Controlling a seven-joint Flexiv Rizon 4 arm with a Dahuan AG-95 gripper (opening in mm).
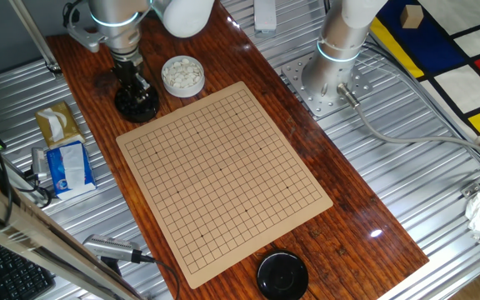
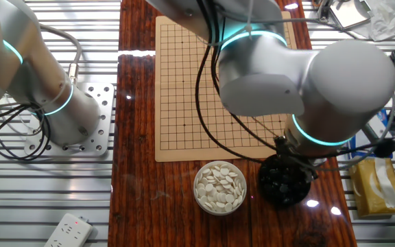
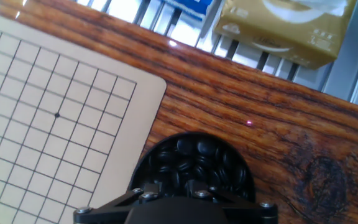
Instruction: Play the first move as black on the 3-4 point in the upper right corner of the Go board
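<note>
You see the gripper (image 1: 133, 83) set right over the bowl of black stones (image 3: 194, 163), which stands on the wooden table (image 1: 340, 167) just off a corner of the Go board (image 1: 223, 171). The fingers are slightly apart — the arm's body hides them in both fixed views, but the hand view shows the small gap between them at its lower edge.

The black stones lie heaped in that bowl; no single stone can be picked out as held. The board carries no stones, so its grid crossings are all bare.

No writing can be read anywhere. The hand view gives you a tan tissue box (image 3: 291, 28) with a blue packet (image 3: 194, 7) beside it, but their print is too blurred.

Only the fixed views show the bowl of white stones (image 2: 219, 186), near the black bowl. One fixed view alone shows a black lid (image 1: 282, 275) at the board's far end.
</note>
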